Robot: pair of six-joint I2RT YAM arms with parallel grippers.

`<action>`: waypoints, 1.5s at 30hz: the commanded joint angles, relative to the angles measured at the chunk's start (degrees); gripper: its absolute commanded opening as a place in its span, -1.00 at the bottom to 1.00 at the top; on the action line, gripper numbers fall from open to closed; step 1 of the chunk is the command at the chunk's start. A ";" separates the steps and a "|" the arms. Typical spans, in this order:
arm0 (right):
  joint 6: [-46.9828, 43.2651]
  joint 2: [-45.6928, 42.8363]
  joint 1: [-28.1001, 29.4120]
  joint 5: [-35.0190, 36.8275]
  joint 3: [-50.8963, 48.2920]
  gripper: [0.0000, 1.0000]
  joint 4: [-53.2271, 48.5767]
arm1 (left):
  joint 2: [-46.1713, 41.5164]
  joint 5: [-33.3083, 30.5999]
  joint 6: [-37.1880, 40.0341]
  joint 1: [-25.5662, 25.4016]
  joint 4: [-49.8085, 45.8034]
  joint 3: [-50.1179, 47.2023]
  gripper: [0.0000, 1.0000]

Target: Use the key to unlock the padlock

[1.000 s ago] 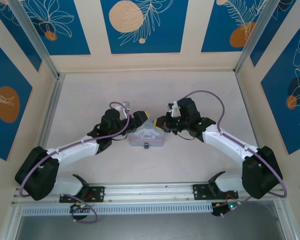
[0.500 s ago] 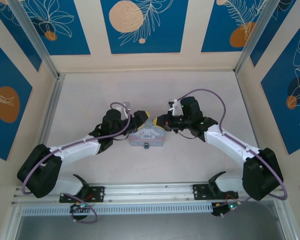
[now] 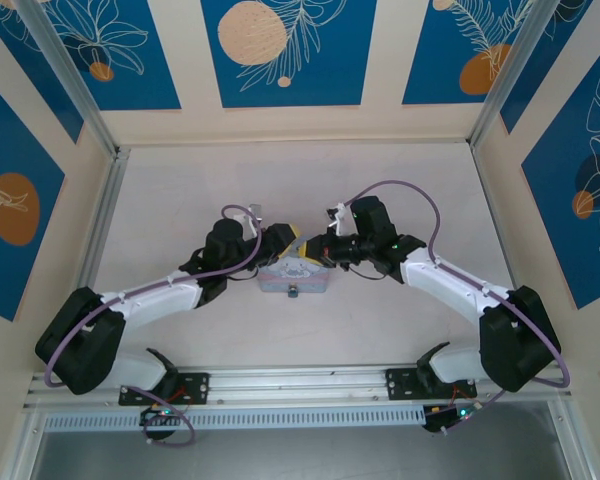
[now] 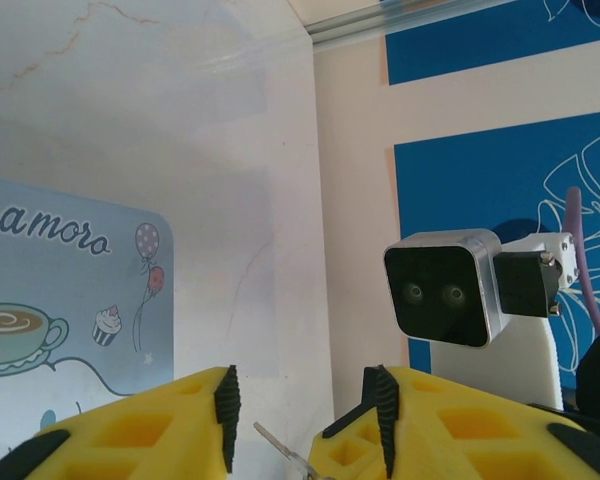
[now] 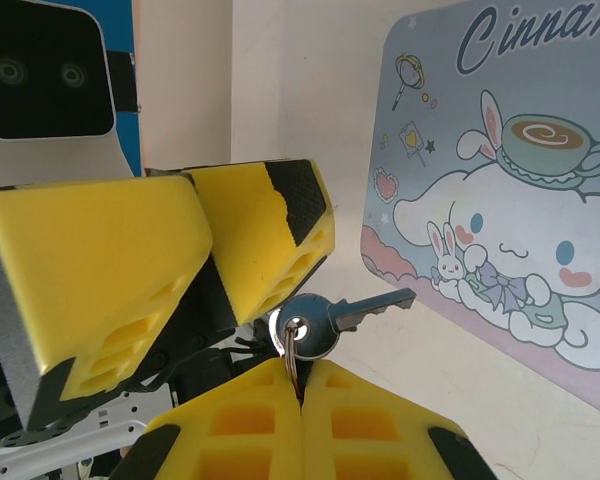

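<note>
Over the far edge of the cartoon-printed tin (image 3: 310,280), the 2 grippers meet tip to tip with the key (image 5: 345,313) between them. The right gripper (image 5: 300,385) has its jaws pressed flat together on the thin ring threaded through the key's bow, so the key dangles rather than sits rigid. The left gripper (image 4: 302,405) shows a narrow gap between its jaws with a sliver of metal in it; whether its pads touch the key I cannot tell. In the right wrist view the key's long axis lies almost level, its blade aimed toward the tin's printed lid and its bow just under 1 left fingertip. The padlock (image 3: 293,291) sits at the middle of the tin's near side, apart from the key. I judge this a hand-over or regrasp step, before any insertion. Next, the left jaws would need to close firmly on the bow to steady the blade, then bring it round to the keyhole, which is too small to make out.
</note>
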 commanded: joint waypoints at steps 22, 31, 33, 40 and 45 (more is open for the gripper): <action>-0.06 1.64 0.31 -1.07 2.31 -1.00 1.97 | -0.91 -0.74 0.16 -1.07 2.32 -1.99 -0.51; 0.03 1.90 0.42 -1.20 2.05 -1.00 2.33 | 0.11 -0.74 0.17 -1.51 2.11 -0.31 -0.47; 0.06 2.01 0.49 -1.30 2.05 -1.00 2.52 | 0.42 -0.74 0.21 -1.53 2.30 -0.09 -0.55; -0.04 2.55 0.75 -1.99 1.88 -1.00 2.51 | 2.35 -0.21 0.27 -1.77 3.16 1.30 -0.90; -0.14 2.40 0.69 -1.68 1.63 -1.00 2.42 | 3.28 -0.06 0.24 -2.17 3.73 1.35 -1.00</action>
